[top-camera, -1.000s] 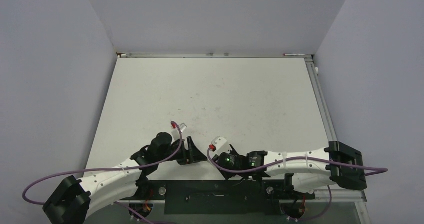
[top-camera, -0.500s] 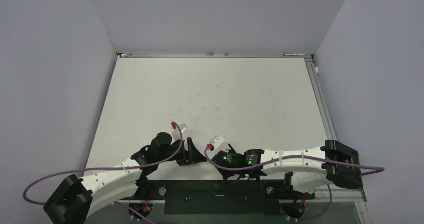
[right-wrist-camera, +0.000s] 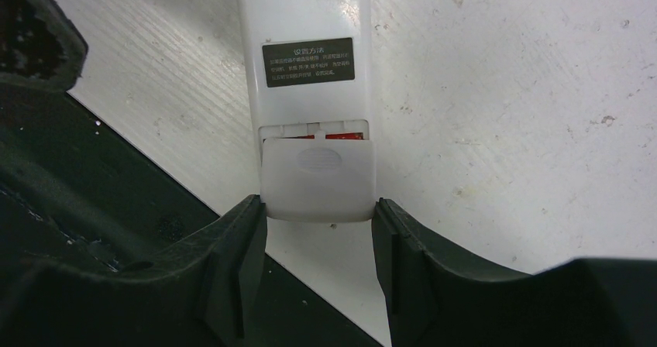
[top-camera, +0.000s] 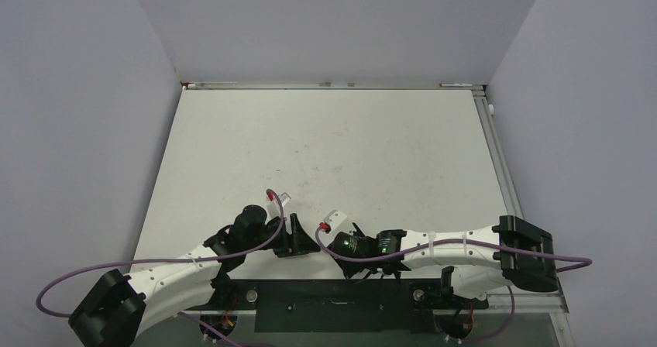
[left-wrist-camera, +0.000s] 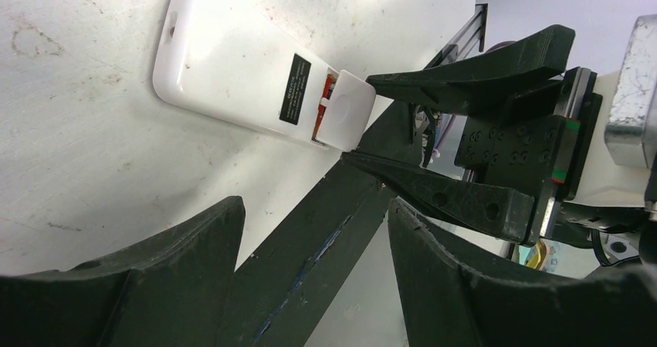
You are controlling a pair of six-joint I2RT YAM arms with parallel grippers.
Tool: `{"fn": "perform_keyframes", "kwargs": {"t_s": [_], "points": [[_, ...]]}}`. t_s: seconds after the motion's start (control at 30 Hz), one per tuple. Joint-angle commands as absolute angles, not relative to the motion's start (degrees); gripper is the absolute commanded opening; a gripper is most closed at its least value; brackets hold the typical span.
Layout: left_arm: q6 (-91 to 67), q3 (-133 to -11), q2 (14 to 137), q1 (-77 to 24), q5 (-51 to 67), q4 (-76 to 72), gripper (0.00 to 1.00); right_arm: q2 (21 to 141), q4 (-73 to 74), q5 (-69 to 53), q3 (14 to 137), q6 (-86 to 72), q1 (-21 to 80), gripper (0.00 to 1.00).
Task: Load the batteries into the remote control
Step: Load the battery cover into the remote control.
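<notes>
A small white rectangular plastic remote control (right-wrist-camera: 306,14) is seen lying on its face, plain back upward, on the scuffed white table (right-wrist-camera: 503,91) close to the near edge, between the two grippers. A black rectangular label (right-wrist-camera: 308,62) is stuck across its back; the heading is printed in white Chinese characters and can be read as "设置方法", while the lines beneath are too small to be read. The white battery cover (right-wrist-camera: 319,180) is slid partly off the end, and a strip of red is shown in the gap; what lies deeper inside cannot be told. The right gripper (right-wrist-camera: 318,207) is closed narrowly onto the battery cover, one black fingertip (right-wrist-camera: 246,223) pressed against each side of its end. The left gripper (left-wrist-camera: 314,207) is held wide apart with nothing between its fingers, just beside the remote control, above the black strip (left-wrist-camera: 302,262) at the table's edge.
</notes>
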State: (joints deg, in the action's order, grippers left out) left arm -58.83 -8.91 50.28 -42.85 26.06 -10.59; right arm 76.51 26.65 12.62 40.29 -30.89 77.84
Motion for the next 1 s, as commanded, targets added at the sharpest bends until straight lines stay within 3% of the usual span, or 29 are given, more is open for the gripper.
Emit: {"fn": "perform_keyframes", "kwargs": {"t_s": [0.0, 0.97], "points": [[-57.5, -8.9, 50.5, -42.3, 27.4, -14.0, 0.65, 77.0, 25.7, 12.7, 42.3, -31.4, 77.3, 0.16], [-57.1, -8.8, 51.9, -41.6, 28.6, -14.9, 0.65, 79.6, 24.3, 12.0, 43.6, -31.2, 75.8, 0.16]]}}
